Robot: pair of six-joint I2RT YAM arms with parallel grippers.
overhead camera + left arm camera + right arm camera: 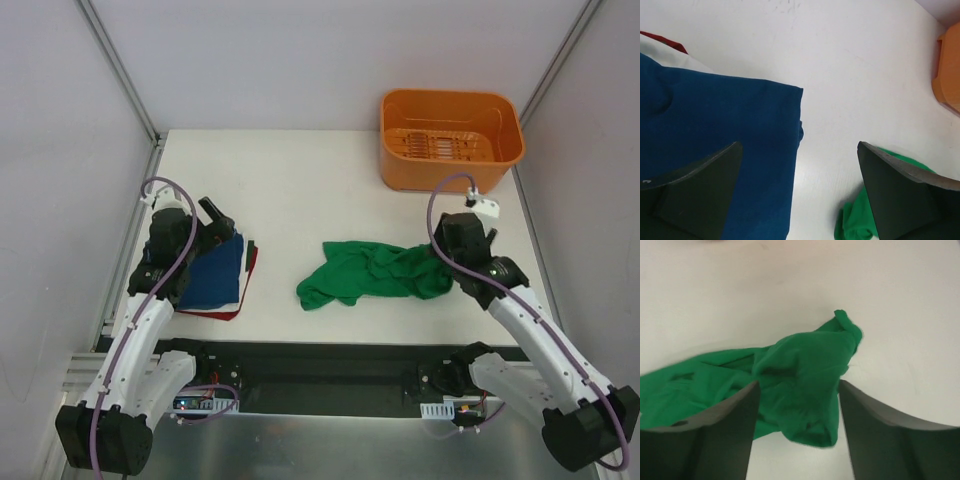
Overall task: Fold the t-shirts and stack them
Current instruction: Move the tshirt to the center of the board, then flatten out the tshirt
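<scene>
White table (300,190) holds your crumpled green t-shirt (370,272) at centre frame, long axis left-right. Your right gripper (799,390) straddles its right end, jaws apart. Your left gripper (800,145) hangs parted over the navy t-shirt (215,270).

A crumpled green t-shirt (375,272) lies well right of the folded navy t-shirt (213,272).

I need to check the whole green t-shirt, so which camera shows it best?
Top external: the green t-shirt lies crumpled, almost its whole outline visible. Right wrist shows only one bunched end up close; left wrist, just a small corner.
</scene>
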